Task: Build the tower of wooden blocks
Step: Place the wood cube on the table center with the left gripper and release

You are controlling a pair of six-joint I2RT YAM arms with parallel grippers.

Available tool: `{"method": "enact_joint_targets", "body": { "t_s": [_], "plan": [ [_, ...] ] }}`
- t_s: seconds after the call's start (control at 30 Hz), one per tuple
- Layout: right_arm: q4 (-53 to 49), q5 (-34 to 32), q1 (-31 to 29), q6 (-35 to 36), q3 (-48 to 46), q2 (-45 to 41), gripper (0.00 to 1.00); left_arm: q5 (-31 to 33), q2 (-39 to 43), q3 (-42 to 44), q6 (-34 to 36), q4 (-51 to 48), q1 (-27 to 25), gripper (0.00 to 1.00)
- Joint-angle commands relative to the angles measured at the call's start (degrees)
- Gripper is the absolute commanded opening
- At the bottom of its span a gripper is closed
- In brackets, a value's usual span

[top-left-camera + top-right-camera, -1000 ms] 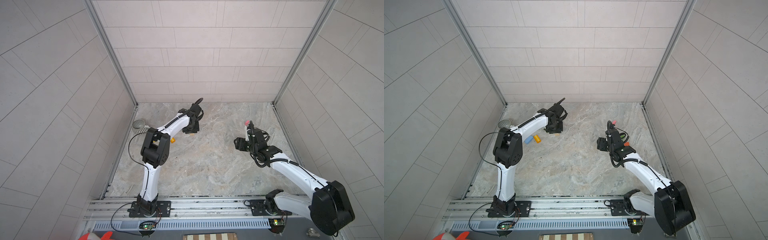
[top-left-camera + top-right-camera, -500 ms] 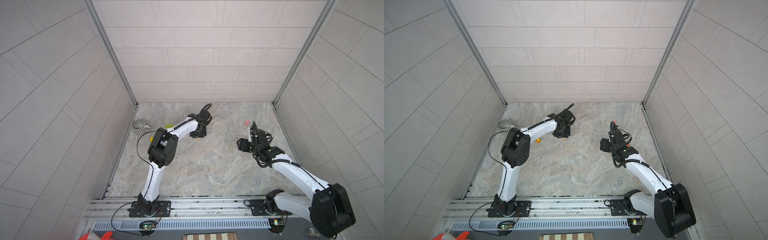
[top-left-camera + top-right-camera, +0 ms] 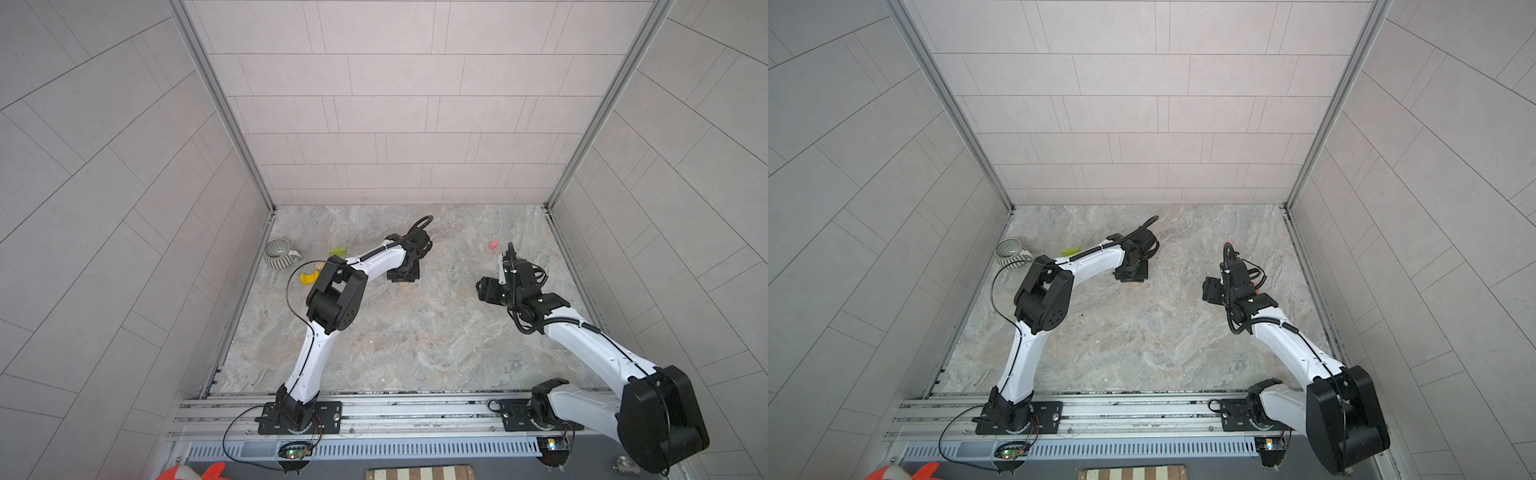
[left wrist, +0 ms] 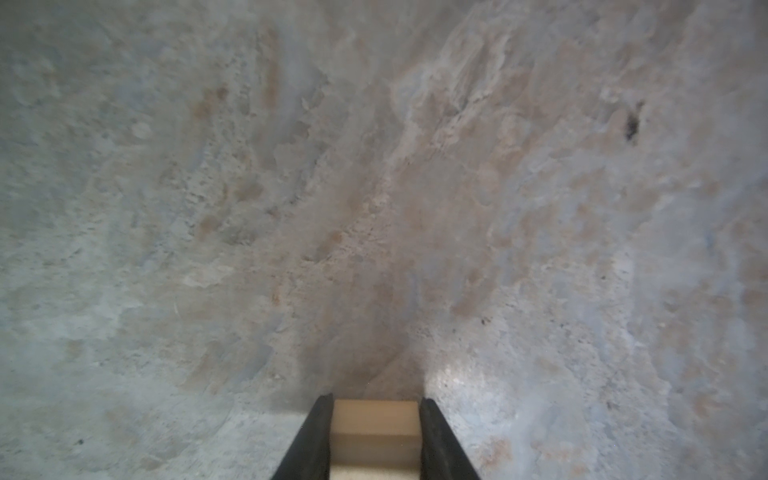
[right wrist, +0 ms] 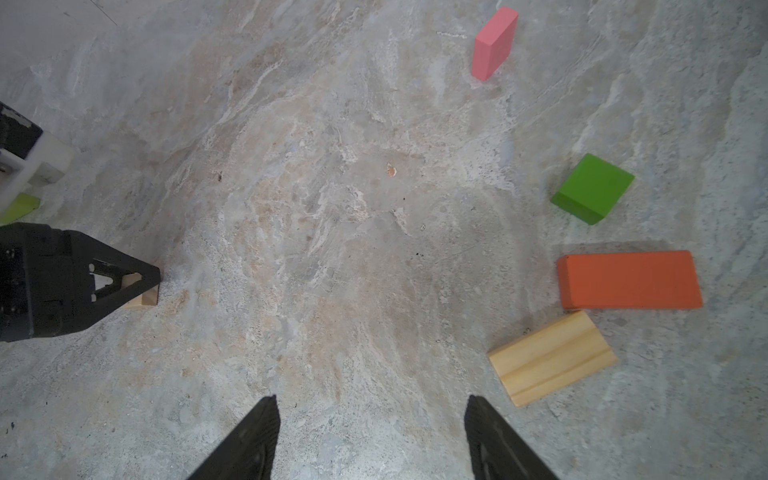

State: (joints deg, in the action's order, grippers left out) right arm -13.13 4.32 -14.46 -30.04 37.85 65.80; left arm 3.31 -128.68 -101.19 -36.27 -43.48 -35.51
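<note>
Near the middle of the marble floor, my left gripper pinches a tan block resting on the stone; its long axis seems to run back between my fingers, though little shows. My right gripper hangs spread wide and empty near the orange block and grooved tan plank, both lying flat, at an angle to each other.

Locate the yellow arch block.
In a top view the yellow arch block lies on the left of the tabletop, between the grey ribbed mug and the left arm's elbow.
</note>
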Motion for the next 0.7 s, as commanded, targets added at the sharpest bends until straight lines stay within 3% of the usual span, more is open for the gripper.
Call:
{"method": "enact_joint_targets", "body": {
  "t_s": [0.0, 0.17, 0.4, 0.57, 0.67],
  "plan": [
    [0.56, 0.25, 0.20, 0.19, -0.05, 0.07, 0.75, 1.35, -0.82, -1.47, -0.29, -0.50, -0.17, 0.41],
    [0.07, -0.27, 0.30, 0.51, -0.15, -0.56, 0.78, 1.18, 0.19, -0.90, -0.03, -0.54, -0.18, 0.64],
    [-4.76, -2.64, 1.82, 0.49, 1.79, -2.06, 0.75, 1.16, 7.45, 1.16, 2.17, -0.88, -0.03, 0.94],
    [-8.42, -2.03, 7.40, -0.39, 4.39, -1.69, 0.72, 0.71, 16.53, 6.27, 4.10, -0.40, 0.19, 1.00],
    [-9.84, -0.54, 11.65, -2.03, 6.59, -0.15, 0.67, -2.12, 24.71, 15.72, 3.10, 4.87, 1.02, 1.00]
  ]
}}
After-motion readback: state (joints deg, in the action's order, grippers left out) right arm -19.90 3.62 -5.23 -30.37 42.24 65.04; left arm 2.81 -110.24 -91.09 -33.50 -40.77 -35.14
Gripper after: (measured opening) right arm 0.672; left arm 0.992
